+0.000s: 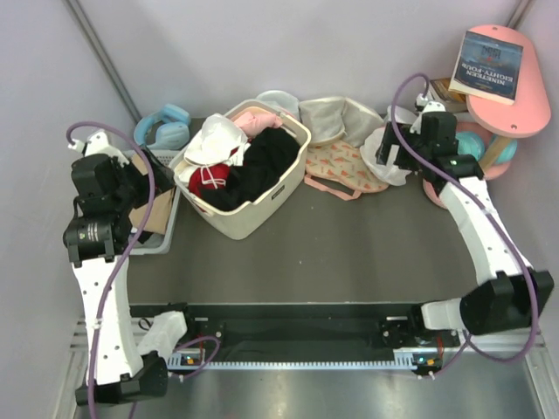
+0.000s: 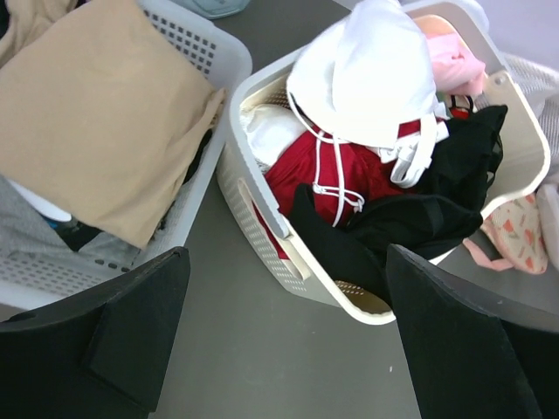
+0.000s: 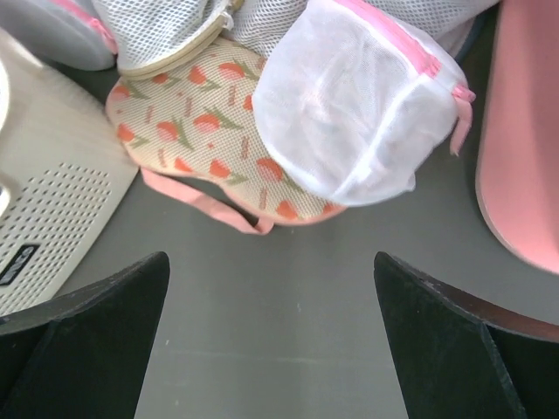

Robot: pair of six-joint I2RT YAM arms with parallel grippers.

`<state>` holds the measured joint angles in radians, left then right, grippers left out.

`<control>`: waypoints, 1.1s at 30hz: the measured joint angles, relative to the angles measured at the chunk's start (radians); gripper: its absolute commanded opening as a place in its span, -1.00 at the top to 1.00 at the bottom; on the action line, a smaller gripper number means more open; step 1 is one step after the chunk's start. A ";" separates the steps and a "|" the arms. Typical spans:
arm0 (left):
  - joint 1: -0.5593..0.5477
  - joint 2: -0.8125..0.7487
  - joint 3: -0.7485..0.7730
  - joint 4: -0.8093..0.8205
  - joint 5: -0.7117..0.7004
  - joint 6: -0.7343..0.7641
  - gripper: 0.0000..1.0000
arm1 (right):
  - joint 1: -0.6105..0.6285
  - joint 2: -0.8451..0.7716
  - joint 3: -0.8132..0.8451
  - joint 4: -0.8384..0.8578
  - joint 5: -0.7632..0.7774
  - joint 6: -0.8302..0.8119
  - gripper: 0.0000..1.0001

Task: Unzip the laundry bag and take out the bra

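I hover the right gripper [image 3: 272,345], jaws wide, by the laundry bag [image 3: 349,109] to reach its pink zip [image 3: 409,48]; the left gripper [image 2: 286,336] hangs open too.

The laundry bag [image 3: 349,96] shows only a vague pale shape through its mesh, contents unreadable; from above, the right gripper [image 1: 384,150] hides most of it.

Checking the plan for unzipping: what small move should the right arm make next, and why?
Probably lower the right end effector toward the laundry bag: the jaws stand open and empty, and the bag lies just ahead, apparently zipped, resting partly on the tulip-print cloth.
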<state>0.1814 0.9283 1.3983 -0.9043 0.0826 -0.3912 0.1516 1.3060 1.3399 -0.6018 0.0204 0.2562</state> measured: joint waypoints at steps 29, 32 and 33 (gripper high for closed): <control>-0.080 0.039 0.012 -0.001 -0.039 0.048 -0.97 | 0.014 0.624 0.190 0.209 0.153 -0.018 1.00; -0.092 0.058 0.024 0.000 -0.031 0.050 -0.96 | 0.036 0.517 0.109 0.188 0.173 -0.050 1.00; -0.100 0.064 0.028 0.003 -0.029 0.050 -0.96 | 0.050 0.466 0.067 0.184 0.181 -0.057 1.00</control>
<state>0.0818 0.9928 1.4265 -0.9016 0.0532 -0.3408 0.2012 1.7718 1.4067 -0.4179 0.2016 0.1989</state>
